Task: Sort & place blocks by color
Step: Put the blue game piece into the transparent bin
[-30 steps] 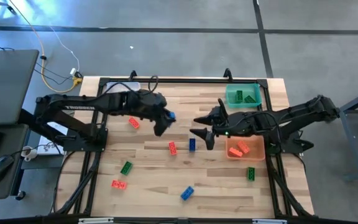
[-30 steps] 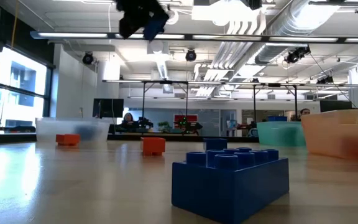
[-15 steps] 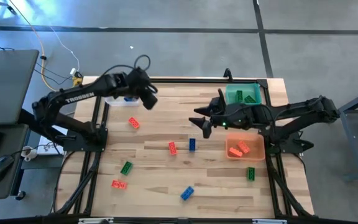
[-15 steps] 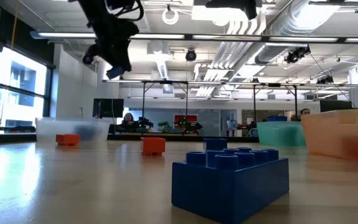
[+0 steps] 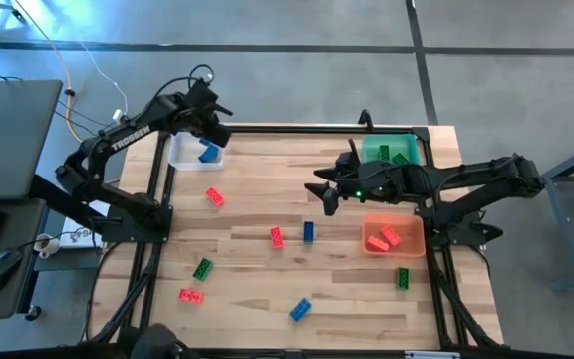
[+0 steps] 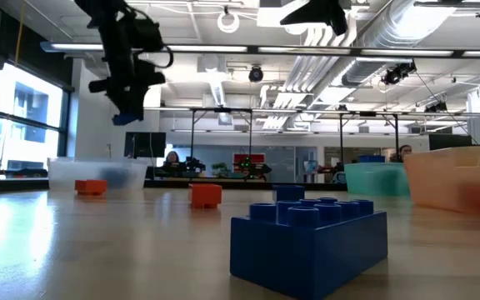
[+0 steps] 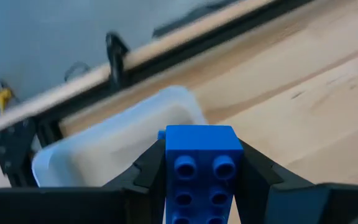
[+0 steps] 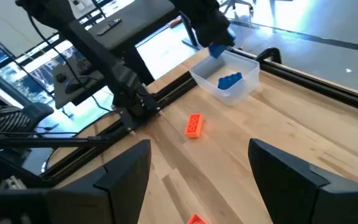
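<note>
The left gripper [image 7: 197, 186] holds a blue block [image 7: 202, 168] up over the clear bin [image 5: 189, 153].

Its fingers are squeezed tight on the block. The bin sits at the far left corner of the table [image 5: 267, 289], with another blue block [image 8: 230, 80] inside. The right gripper [image 5: 324, 192] hangs over the middle of the table, fingers spread wide and empty. More red, green and blue blocks lie on the wood.
</note>
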### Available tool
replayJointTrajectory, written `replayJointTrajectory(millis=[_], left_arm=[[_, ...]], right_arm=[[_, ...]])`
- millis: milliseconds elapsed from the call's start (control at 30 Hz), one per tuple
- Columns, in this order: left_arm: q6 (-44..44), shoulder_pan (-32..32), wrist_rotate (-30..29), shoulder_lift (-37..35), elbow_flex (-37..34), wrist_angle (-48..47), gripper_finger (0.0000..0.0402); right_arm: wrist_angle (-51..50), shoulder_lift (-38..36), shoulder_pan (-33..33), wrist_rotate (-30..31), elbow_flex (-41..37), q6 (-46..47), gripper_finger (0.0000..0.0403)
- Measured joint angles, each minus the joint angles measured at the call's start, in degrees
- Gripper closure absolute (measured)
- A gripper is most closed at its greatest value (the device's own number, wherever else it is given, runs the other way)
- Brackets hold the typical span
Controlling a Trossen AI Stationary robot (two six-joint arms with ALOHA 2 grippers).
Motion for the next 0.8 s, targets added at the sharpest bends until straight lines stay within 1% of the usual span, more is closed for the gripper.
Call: replayJointTrajectory(millis=[167,300,600,800], left_arm=[[0.6,3.9,1.0,3.1,-1.8,0.2,0.0292],[0.5,5.9,1.3,5.8,-2.2,-0.3,0.0292],[-2.9,6.0,1.0,11.2,-2.0,-0.3,0.0287],[-6.3,5.9,-1.8,15.2,-1.8,-0.4,0.0286]], right_arm=[[-0.3,0.0,0.0,2.3,0.0,0.0,0.0146],[-0.3,0.0,0.0,2.5,0.0,0.0,0.0146],[-1.1,0.0,-0.5,2.5,0.0,-1.3,0.0146],[-1.6,0.0,-4.2,2.2,0.0,-6.4,0.0146]])
